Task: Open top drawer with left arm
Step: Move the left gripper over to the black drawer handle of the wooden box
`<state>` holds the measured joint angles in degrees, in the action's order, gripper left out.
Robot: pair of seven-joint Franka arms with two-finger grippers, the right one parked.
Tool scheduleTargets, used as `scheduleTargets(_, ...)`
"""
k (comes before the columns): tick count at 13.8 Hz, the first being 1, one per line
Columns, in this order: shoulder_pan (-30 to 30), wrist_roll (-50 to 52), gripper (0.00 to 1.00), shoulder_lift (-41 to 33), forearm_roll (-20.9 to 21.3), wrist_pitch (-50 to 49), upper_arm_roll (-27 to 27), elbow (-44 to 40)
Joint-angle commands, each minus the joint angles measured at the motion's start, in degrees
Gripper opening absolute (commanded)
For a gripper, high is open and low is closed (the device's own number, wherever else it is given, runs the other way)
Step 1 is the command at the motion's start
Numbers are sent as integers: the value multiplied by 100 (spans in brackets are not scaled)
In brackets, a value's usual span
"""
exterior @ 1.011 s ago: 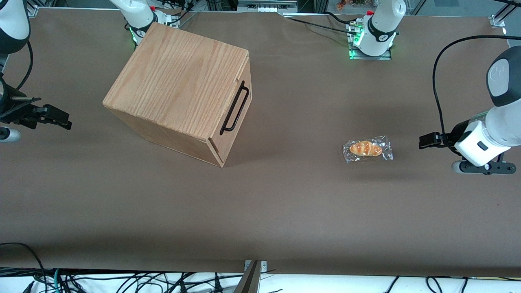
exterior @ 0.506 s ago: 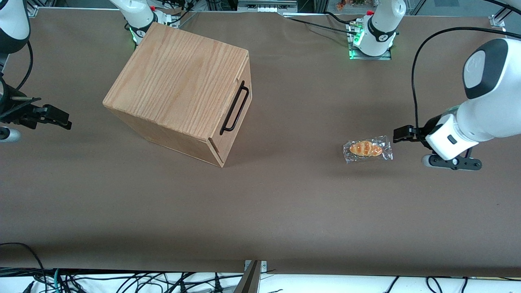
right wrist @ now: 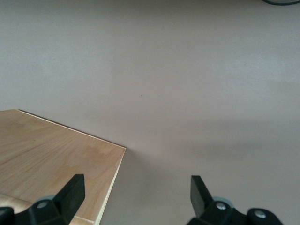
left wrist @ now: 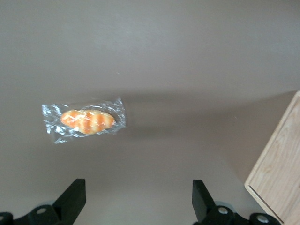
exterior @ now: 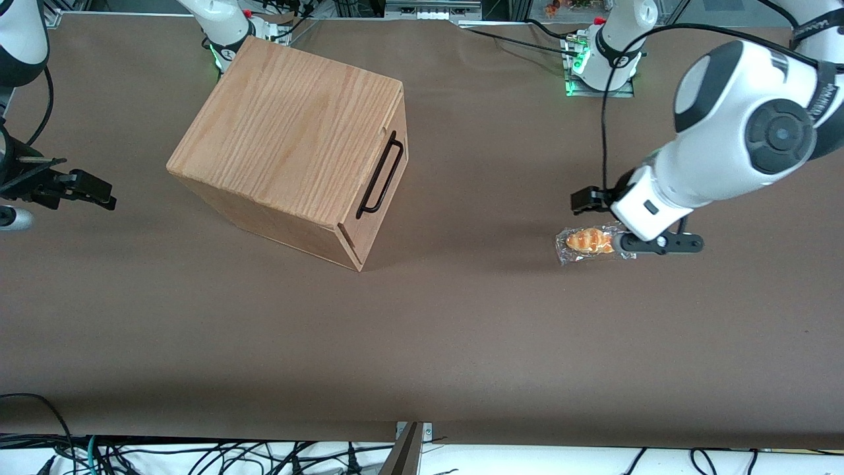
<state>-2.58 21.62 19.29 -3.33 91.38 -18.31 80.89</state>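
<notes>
The oak-grain cabinet point(exterior: 290, 125) stands skewed on the brown table, toward the parked arm's end. Its top drawer point(exterior: 389, 198) is shut flush, with the thin black wire handle point(exterior: 380, 173) across its front, facing the working arm's end. The left arm point(exterior: 732, 132) reaches over the table, and its gripper point(exterior: 649, 239) hovers above a wrapped bread roll point(exterior: 591, 241), far from the drawer. In the left wrist view the gripper point(left wrist: 137, 187) is open with only bare table between its fingertips point(left wrist: 75, 187). A corner of the cabinet point(left wrist: 279, 173) shows there.
The bread roll in clear wrap point(left wrist: 85, 121) lies on the table in front of the drawer, some way off. Arm bases point(exterior: 603, 59) stand along the table edge farthest from the front camera. Cables hang along the nearest edge.
The left arm has swung in from the table's end toward the cabinet; its gripper now hangs over the bread roll. Cabinet, drawer and roll have not moved.
</notes>
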Motion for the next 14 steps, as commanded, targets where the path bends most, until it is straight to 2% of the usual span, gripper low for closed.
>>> scheduleTargets(1, -400, 394, 100, 14, -71, -59, 12, -20)
scheduleTargets(5, -892, 930, 100, 128, -97, 11, 12, -73)
scheduleTargets(10, -1437, 1677, 100, 496, -150, 55, 12, -547)
scheduleTargets(14, -1859, 2223, 100, 716, -308, 502, 12, -680)
